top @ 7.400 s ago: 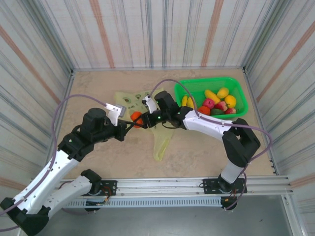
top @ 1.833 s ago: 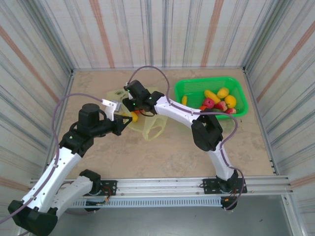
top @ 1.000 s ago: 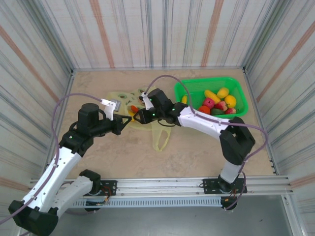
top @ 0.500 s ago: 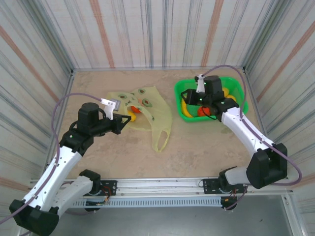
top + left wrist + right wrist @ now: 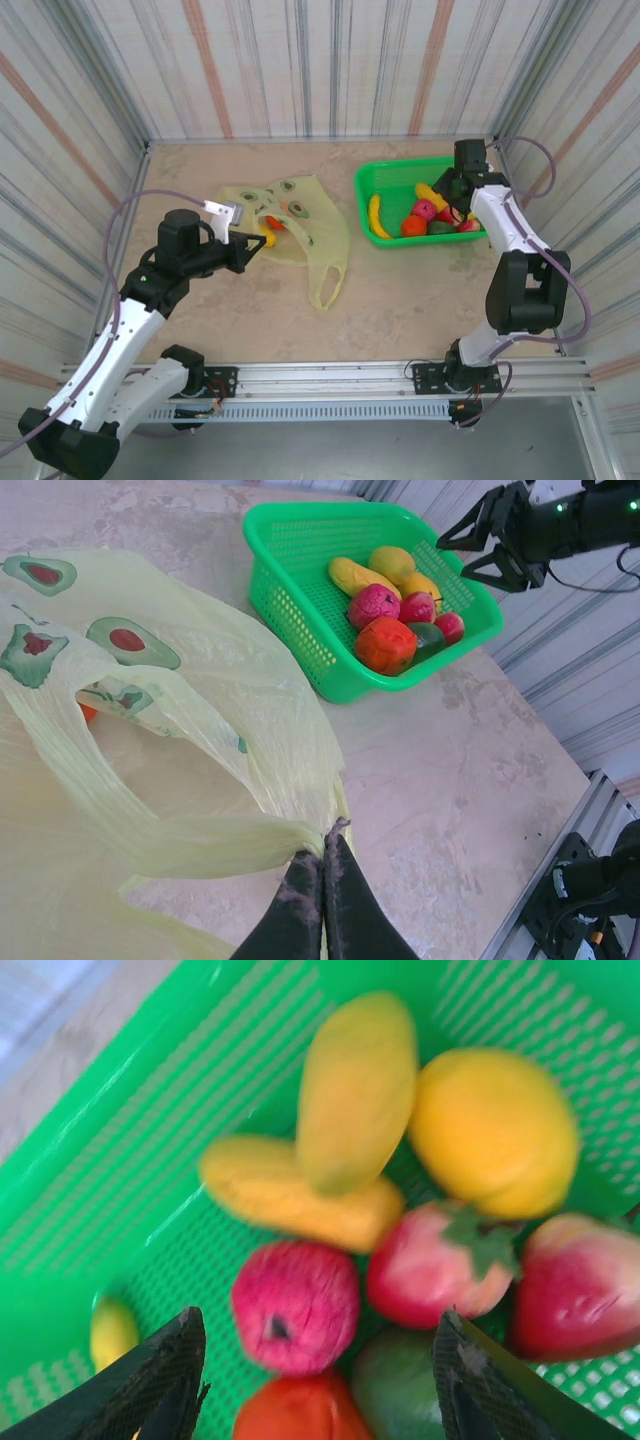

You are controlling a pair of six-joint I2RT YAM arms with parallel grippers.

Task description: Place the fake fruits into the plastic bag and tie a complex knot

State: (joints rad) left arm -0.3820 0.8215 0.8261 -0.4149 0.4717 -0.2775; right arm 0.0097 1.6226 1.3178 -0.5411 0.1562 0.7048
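R gripper [image 5: 450, 192] has swung back from the plastic bag [image 5: 312, 228] to the green basket [image 5: 372, 172]. Its jaws are spread wide over the remaining fake fruits [image 5: 300, 1305], so another pick looks likely; loading isn't done and tying hasn't begun. L gripper [image 5: 322, 868] stays pinched on the bag's rim. The bag lies mid-table, thin, pale yellow-green w/ avocado print, w/ an orange-red fruit [image 5: 272, 222] showing inside.

Thin, translucent, crinkled plastic bag [image 5: 200, 730]; rigid green plastic mesh basket [image 5: 290, 620]; glossy plastic fruits [image 5: 295, 1305]; matt, mottled, stone-look bench [image 5: 450, 770].
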